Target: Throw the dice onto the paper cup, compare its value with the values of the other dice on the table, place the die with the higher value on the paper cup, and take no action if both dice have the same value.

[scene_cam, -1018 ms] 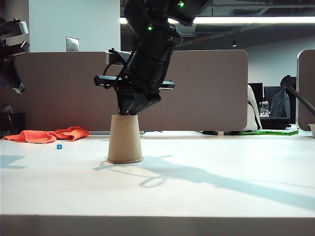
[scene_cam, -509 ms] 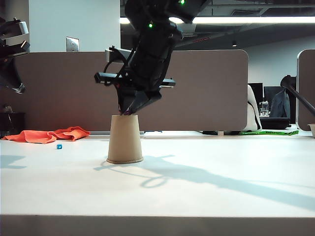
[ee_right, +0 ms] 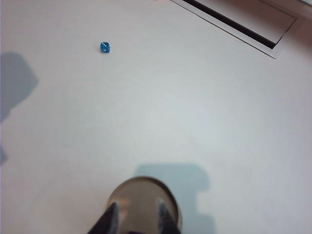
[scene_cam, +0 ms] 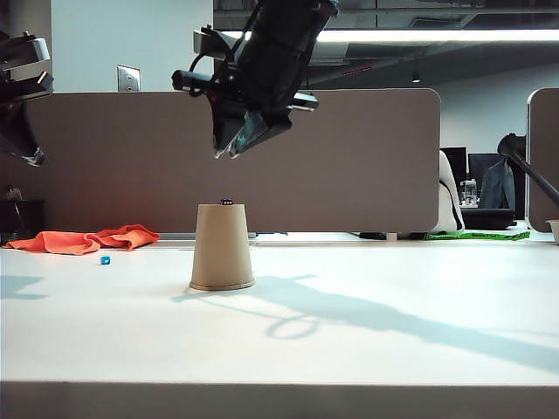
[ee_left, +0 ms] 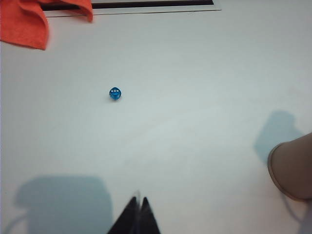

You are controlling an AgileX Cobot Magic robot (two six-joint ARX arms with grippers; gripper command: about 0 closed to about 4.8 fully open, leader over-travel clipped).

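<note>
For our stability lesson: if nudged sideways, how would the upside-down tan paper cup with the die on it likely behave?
The tan paper cup probably slides or tips easily: thin paper, looks light. Its wide rim sits down, which helps somewhat. The tiny dark purple die on top would likely tumble off.

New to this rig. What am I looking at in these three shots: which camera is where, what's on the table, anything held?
It is a two-armed robot, each arm ending in a two-finger gripper. One picture comes from a fixed camera facing the table; the other two from cameras on the wrists, looking down past the fingers. On the white table stands an upside-down paper cup with a tiny purple die on top. A blue die lies beside an orange cloth. The right gripper hangs open above the cup, holding nothing. The left gripper is shut and empty, off to the left side.
</note>
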